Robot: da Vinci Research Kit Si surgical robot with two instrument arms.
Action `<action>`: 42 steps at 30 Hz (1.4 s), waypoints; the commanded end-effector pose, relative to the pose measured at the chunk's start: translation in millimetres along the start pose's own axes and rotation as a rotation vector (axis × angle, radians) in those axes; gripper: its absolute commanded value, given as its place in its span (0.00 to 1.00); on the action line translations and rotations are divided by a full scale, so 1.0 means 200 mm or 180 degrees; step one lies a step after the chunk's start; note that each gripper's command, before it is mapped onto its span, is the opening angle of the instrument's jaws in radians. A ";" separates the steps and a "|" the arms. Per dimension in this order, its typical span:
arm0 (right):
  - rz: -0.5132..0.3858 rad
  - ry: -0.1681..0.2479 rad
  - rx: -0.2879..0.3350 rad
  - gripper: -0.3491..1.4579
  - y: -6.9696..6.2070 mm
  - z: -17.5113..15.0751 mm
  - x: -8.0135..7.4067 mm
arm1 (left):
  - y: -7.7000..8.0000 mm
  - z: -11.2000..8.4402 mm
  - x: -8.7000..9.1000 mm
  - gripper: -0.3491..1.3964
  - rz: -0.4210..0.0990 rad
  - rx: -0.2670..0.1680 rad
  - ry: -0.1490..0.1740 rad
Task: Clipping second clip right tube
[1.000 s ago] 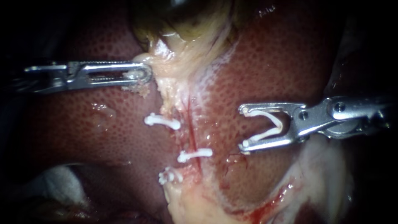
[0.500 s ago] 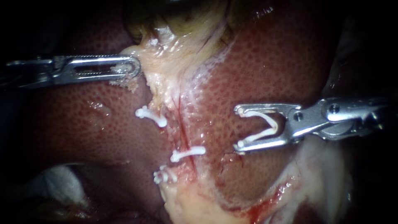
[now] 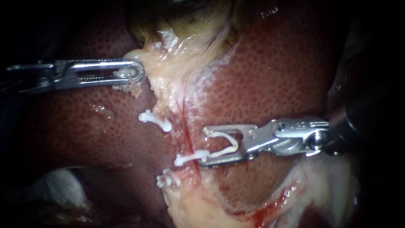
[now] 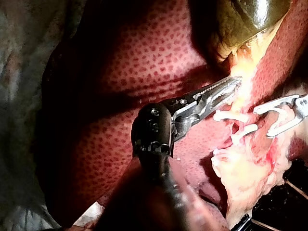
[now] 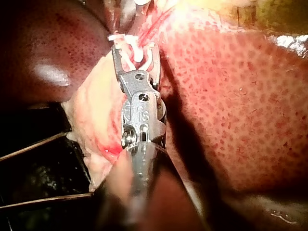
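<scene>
Unclear from the endoscope: right tube [image 3: 188, 137], a thin red strand down the pale strip on the liver [image 3: 274, 76], inside the open clip [image 3: 223, 143] or just short of its tips. Near end of the seated clip [image 3: 190, 158] on that tube lying over the tip of the lower jaw of the right instrument [image 3: 204, 146]. Both shafts lost in darkness at the edges. In the right wrist view, white clips crowded ahead of the right instrument [image 5: 132, 50], hard to separate. Gallbladder [image 3: 185, 17] dark green, mostly cut off. Two more clips [image 3: 155, 120] beside the tube, on the left instrument's side. End effector of the left instrument [image 3: 137, 75] closed on pale tissue [image 3: 168, 71] below the gallbladder. End effector of the right instrument spread wide, carrying the open clip between its jaws. Compared with half a second ago: right instrument moved across the liver from well clear to right beside the tube; left hold unchanged.
</scene>
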State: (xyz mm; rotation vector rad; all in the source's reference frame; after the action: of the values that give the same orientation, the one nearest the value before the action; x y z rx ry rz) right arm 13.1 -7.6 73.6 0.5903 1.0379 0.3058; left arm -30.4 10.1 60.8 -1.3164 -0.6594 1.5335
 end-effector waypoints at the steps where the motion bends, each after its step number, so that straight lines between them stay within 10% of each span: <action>1: 0.0028 0.0001 0.0007 0.47 0.002 0.003 -0.002 | 0.000 0.000 0.000 0.00 0.0002 -0.0002 -0.0001; 8: 0.0226 0.0002 0.0001 0.47 0.010 0.012 -0.005 | 0.002 0.000 -0.001 0.00 0.0004 -0.0013 -0.0007; 42: 0.0883 0.0199 0.0351 0.31 0.010 0.024 -0.005 | 0.003 0.003 -0.003 0.00 0.0014 -0.0028 -0.0016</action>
State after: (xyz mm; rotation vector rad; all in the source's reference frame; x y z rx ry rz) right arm 16.8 -8.1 77.3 0.8332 1.0371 0.5177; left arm -31.1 9.3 60.8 -1.3214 -0.6671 1.5393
